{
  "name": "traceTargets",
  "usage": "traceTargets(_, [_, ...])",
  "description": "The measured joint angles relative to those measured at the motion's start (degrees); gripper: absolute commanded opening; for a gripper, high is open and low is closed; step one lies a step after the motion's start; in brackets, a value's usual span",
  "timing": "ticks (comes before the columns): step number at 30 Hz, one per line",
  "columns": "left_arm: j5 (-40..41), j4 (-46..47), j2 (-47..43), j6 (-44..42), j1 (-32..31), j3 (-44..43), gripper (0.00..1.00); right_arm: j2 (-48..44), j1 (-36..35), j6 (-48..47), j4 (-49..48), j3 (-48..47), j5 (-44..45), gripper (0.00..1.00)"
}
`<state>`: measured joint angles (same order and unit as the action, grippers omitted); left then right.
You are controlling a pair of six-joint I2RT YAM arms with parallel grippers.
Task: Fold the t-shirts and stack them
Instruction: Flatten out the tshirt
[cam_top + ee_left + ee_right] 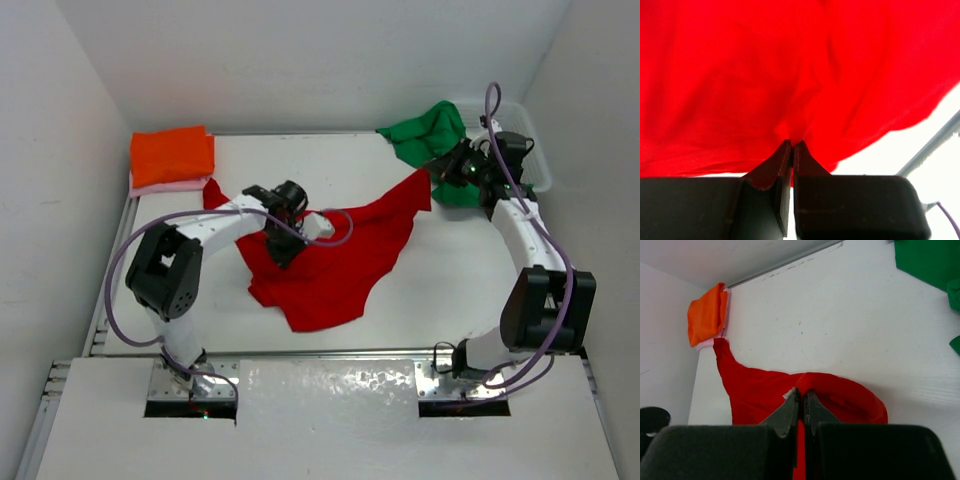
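Observation:
The red t-shirt lies unfolded across the middle of the table. My left gripper is shut on its left part, and the left wrist view shows the pinched cloth bunched at the fingertips. My right gripper is shut on the shirt's far right corner; the right wrist view shows that red edge held between the tips. The orange t-shirt lies folded on the pink t-shirt at the far left corner. The green t-shirt lies crumpled at the far right.
A white mesh basket stands at the far right corner with the green shirt spilling over its edge. White walls close the table on the left, back and right. The orange stack and green cloth also show in the right wrist view.

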<state>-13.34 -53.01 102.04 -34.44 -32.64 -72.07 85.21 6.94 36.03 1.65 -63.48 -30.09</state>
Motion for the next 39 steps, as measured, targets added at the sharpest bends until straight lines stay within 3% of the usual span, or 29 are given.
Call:
traceTargets(2, [-0.1, 0.0, 0.0, 0.9, 2.4, -4.0, 0.00, 0.5, 0.3, 0.0, 0.7, -1.0, -0.1, 0.00])
traceTargets(4, [-0.3, 0.7, 0.8, 2.5, 6.9, -11.7, 0.00, 4.4, 0.6, 0.1, 4.3, -7.9, -0.2, 0.00])
traceTargets(6, [-0.2, 1.1, 4.2, 4.8, 12.9, -26.1, 0.00, 13.8, 0.9, 0.8, 9.9, -25.1, 0.0, 0.00])
traceTargets(10, [3.0, 11.5, 12.8, 8.9, 22.9, -56.8, 0.00, 31.4, 1.0, 6.6, 11.7, -59.6, 0.2, 0.00])
traceTargets(12, [5.8, 17.7, 13.7, 10.2, 26.5, -65.3, 0.00, 38.1, 1.4, 12.5, 7.9, -73.2, 1.1, 0.00])
traceTargets(13, [6.9, 22.6, 12.3, 10.8, 27.9, -66.0, 0.00, 38.5, 2.0, 16.5, 3.8, -74.3, 1.9, 0.00])
traceTargets(16, [8.2, 29.4, 9.2, 10.7, 28.9, -67.6, 0.00, 34.1, 4.3, 22.4, -3.4, -68.5, 4.1, 0.00])
traceTargets(21, [7.3, 35.1, 5.6, 8.3, 28.1, -66.4, 0.00, 26.9, 6.6, 22.7, -8.1, -61.1, 3.7, 0.00])
traceTargets(23, [6.0, 35.1, 3.1, 7.0, 28.0, -61.6, 0.00, 21.0, 6.4, 22.7, -12.5, -51.6, 2.5, 0.00])
traceTargets(26, [3.5, 33.2, -1.7, 4.7, 28.4, -50.2, 0.00, 8.6, 6.0, 21.8, -17.4, -30.3, 0.5, 0.00])
traceTargets(29, [2.1, 30.1, -6.1, 2.8, 29.3, -37.9, 0.00, -1.9, 5.4, 18.5, -17.7, -12.4, -0.5, 0.00])
traceTargets(32, [0.6, 24.8, -9.7, 1.6, 32.1, -28.2, 0.00, -13.2, 5.3, 14.1, -13.7, 3.1, 0.1, 0.00])
traceTargets(35, [0.2, 19.5, -13.3, 0.4, 36.2, -22.0, 0.00, -22.9, 5.2, 10.2, -7.2, 12.1, 0.3, 0.00])
traceTargets(39, [0.2, 10.0, -17.1, -0.7, 40.5, -21.3, 0.00, -27.8, 4.8, 3.6, 7.3, 10.3, -0.1, 0.00])
